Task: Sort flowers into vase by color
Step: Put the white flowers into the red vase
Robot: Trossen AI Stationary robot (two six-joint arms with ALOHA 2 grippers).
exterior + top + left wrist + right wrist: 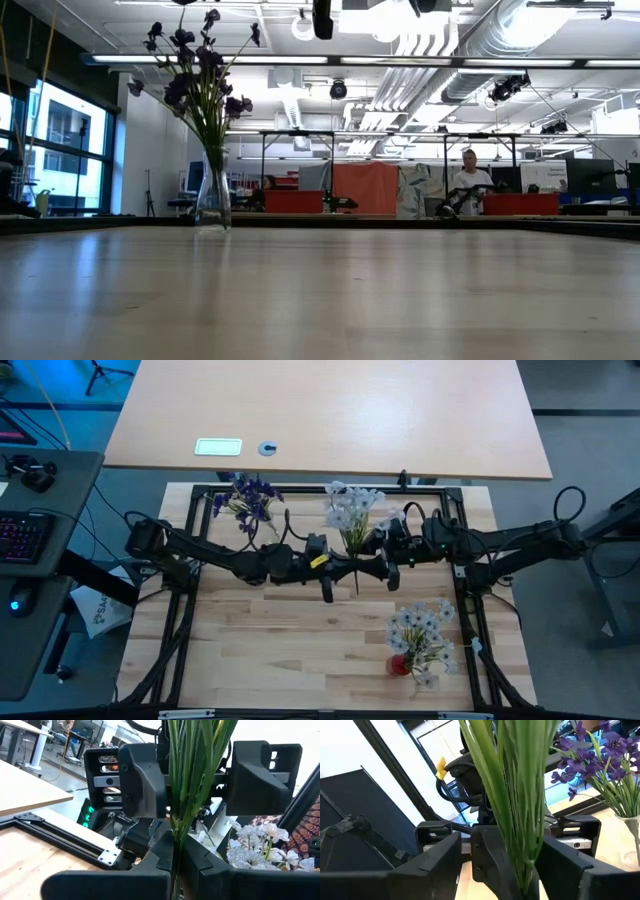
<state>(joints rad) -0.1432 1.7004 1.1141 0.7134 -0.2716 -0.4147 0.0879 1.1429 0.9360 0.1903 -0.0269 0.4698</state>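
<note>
1. no brand, label or writing can be read anywhere; the white card (218,447) and the small round disc (267,448) on the far table (400,420) are too small to make out.
2. the left gripper (175,862) is clamped on a bunch of green stems (192,780); in the left wrist view its two dark fingers (160,865) meet tightly around the stems.
3. from above, this bunch is the white flowers (352,510), held upright over the middle of the wooden worktop (290,650), blooms toward the far edge.
4. the right gripper (520,870) faces the left one from the other side of the same bunch; its fingers (450,855) stand wide apart with the stems between them, and i cannot tell whether either finger touches the stems.
5. the purple flowers (248,498) stand in a clear glass vase (213,200) near the far left corner of the worktop, apart from both grippers.
6. another bunch of white flowers in a red vase stands on the worktop near its right edge, on the right arm's side and nearer than the grippers.
7. in the low view a person (468,185) stands far back in the room.
</note>
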